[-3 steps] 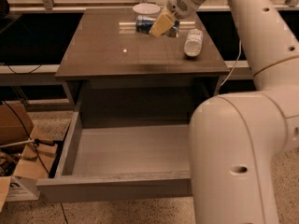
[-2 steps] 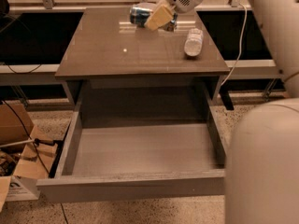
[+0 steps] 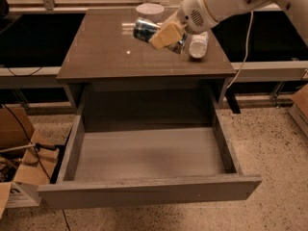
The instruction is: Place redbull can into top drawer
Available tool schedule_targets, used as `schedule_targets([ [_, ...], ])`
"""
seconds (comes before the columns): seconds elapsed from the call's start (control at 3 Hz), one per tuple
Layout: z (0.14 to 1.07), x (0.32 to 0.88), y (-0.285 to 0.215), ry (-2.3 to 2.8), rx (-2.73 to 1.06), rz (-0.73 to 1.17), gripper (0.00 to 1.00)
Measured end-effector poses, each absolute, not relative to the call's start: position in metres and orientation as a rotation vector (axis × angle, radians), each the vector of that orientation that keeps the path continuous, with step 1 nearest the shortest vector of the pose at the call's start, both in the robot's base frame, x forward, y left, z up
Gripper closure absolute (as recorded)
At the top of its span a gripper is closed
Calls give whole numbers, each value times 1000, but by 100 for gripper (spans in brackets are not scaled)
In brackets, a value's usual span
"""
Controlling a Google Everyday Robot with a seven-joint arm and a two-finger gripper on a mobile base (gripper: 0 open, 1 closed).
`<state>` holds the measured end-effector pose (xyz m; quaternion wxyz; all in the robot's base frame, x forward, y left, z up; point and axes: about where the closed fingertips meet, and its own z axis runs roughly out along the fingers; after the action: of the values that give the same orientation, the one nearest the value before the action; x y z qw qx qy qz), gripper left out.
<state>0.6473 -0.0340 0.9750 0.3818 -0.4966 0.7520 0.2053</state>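
The redbull can [image 3: 144,30], blue and silver, is held sideways above the tabletop, its end pointing left. My gripper [image 3: 166,35] with tan fingers is shut on the redbull can and hangs over the middle right of the table, lifted off the surface. The white arm reaches in from the upper right. The top drawer [image 3: 144,189] is pulled wide open below the table's front edge. Its pale grey bottom holds nothing.
A white bowl [image 3: 149,8] stands at the table's back edge. A white-labelled plastic bottle [image 3: 198,45] lies on the table's right side, close under the arm. Cardboard boxes [image 3: 21,172] sit on the floor at the left.
The gripper has lifted the can off the tabletop and carried it forward, toward the front edge of the table. The arm's big body has moved out of the right foreground.
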Motion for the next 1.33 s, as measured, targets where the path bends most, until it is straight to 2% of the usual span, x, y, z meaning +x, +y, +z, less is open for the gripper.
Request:
schedule_targets([
  [0.33, 937, 635, -26, 1974, -1310, 560, 100],
  [0.67, 937, 635, -22, 1979, -1346, 538, 100],
  [1.33, 847, 601, -15, 2125, -1359, 705, 100],
])
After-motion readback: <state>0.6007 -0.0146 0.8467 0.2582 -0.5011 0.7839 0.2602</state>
